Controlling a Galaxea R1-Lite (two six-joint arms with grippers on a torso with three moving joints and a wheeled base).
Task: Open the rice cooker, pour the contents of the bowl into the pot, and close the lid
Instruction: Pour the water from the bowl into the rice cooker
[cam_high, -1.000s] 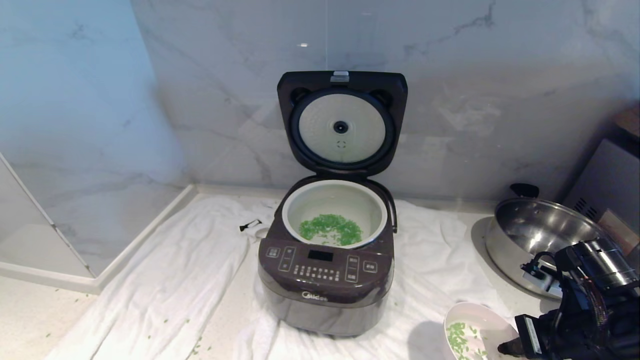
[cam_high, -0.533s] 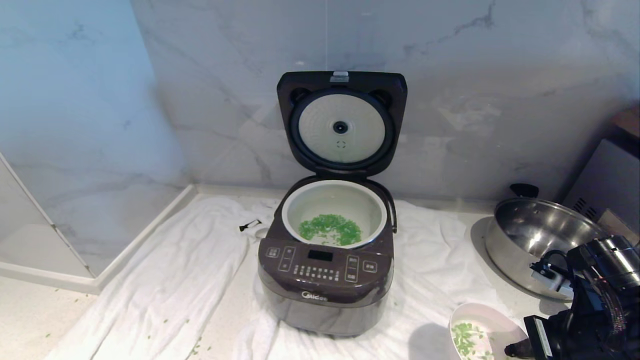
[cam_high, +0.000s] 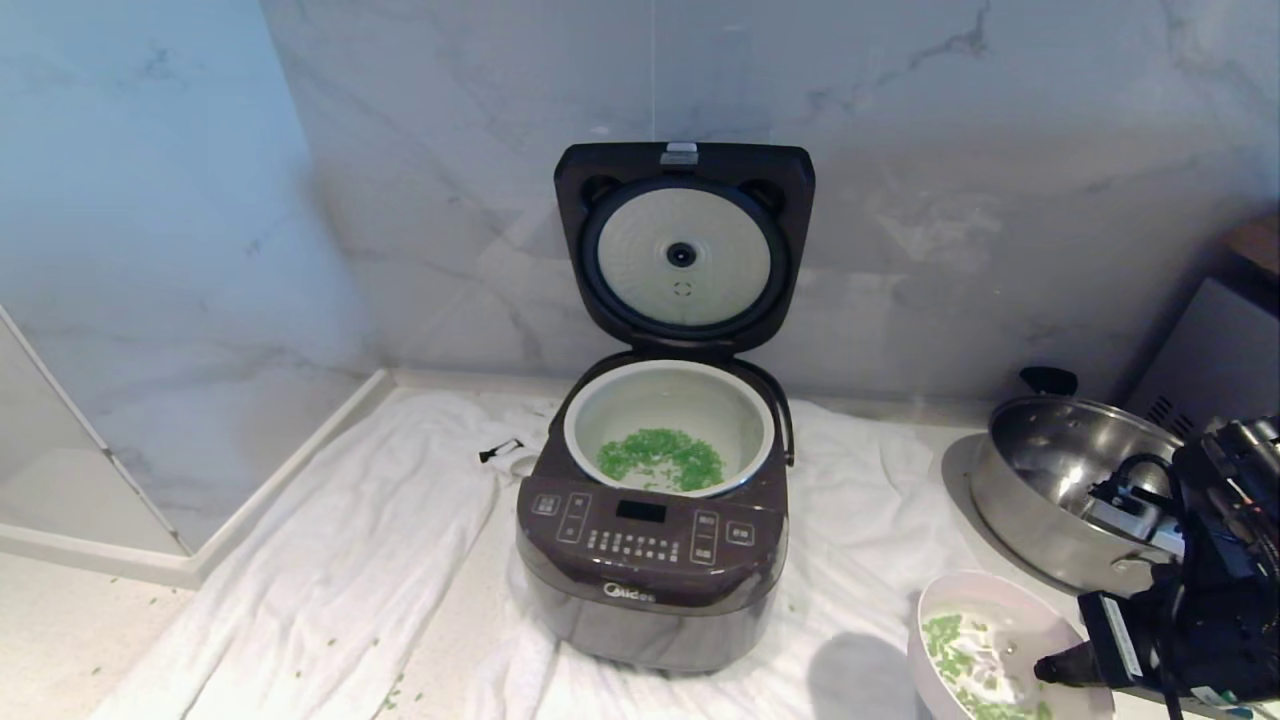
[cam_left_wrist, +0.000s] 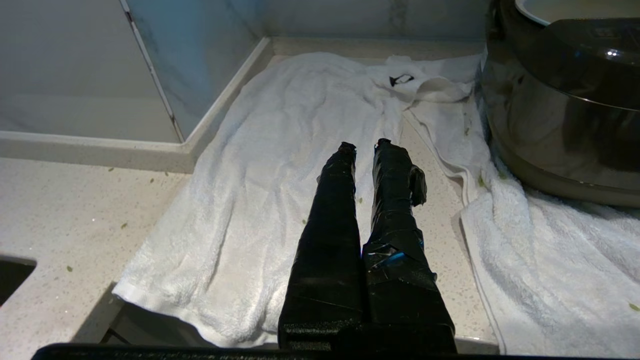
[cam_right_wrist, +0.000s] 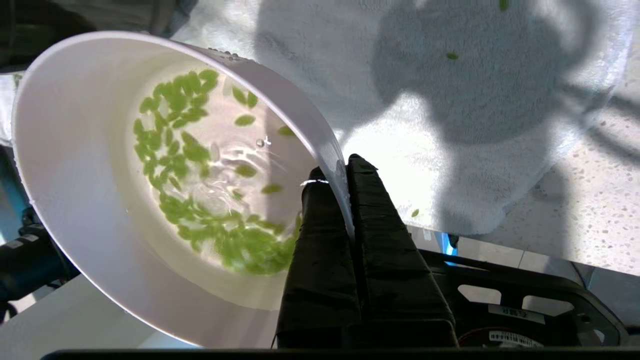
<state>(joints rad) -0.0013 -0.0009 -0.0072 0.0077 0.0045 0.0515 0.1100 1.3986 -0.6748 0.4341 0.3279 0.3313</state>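
Lid (cam_high: 684, 245) stands open; your right gripper (cam_right_wrist: 345, 170) pinches the bowl (cam_high: 1000, 650) rim at 4 o'clock of the cooker (cam_high: 650, 560), grains remaining; pouring and closing remain.

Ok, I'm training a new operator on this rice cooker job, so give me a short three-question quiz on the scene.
1. True or false: the lid stands open.
2. What does the right gripper pinch? A) the bowl's rim B) the steel pan's handle C) the towel
3. What lies in the pot?

Key: 1 true. 2 A, the bowl. 3 Green pieces, like those left in the bowl.
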